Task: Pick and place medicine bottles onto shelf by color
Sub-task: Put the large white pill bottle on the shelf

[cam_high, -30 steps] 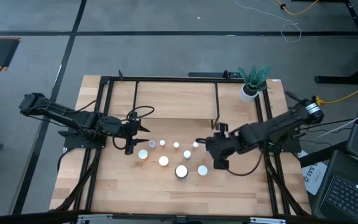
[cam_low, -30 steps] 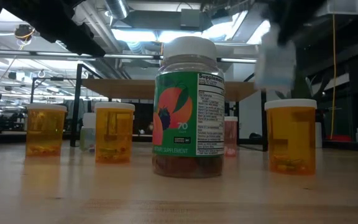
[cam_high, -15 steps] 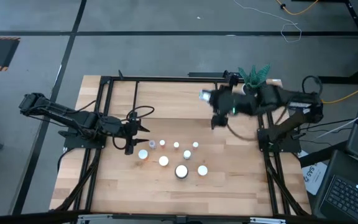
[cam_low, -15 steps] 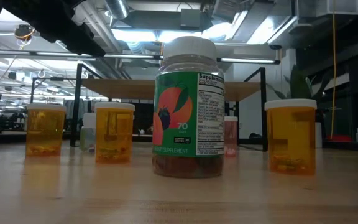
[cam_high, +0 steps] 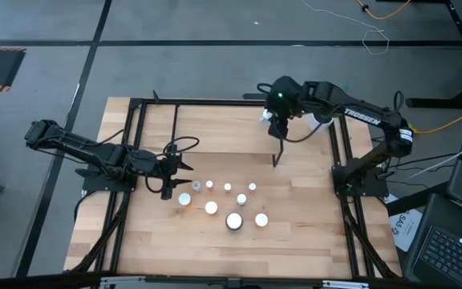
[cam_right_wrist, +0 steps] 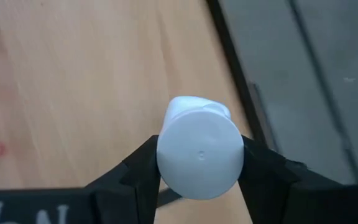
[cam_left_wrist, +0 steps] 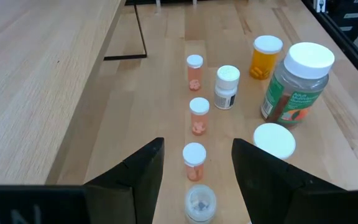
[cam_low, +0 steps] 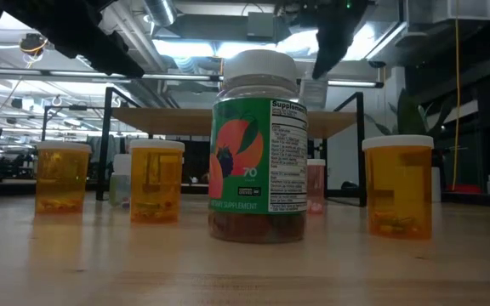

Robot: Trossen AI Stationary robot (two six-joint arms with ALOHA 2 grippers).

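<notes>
Right gripper [cam_right_wrist: 199, 165]: clamped on a white bottle [cam_right_wrist: 199, 152], its fingers pressing the cap from both sides; held up over the far part of the shelf [cam_high: 215, 128].
Left gripper [cam_left_wrist: 194, 165]: fingers spread apart, holding nothing, low over the table [cam_high: 175, 241].
Other bottles: a row of small ones [cam_left_wrist: 194, 155] just ahead of the left gripper; a large green-labelled jar [cam_left_wrist: 297, 84] beside them.

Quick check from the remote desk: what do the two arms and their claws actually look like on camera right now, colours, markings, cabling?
Both arms are dark, near black, built of jointed tubular links. The right arm carries white TROSSEN lettering along one link. A thin black cable loops beside the left claw. The left claw's fingers are matt black, broad and angular; the right claw has the same black fingers.
</notes>
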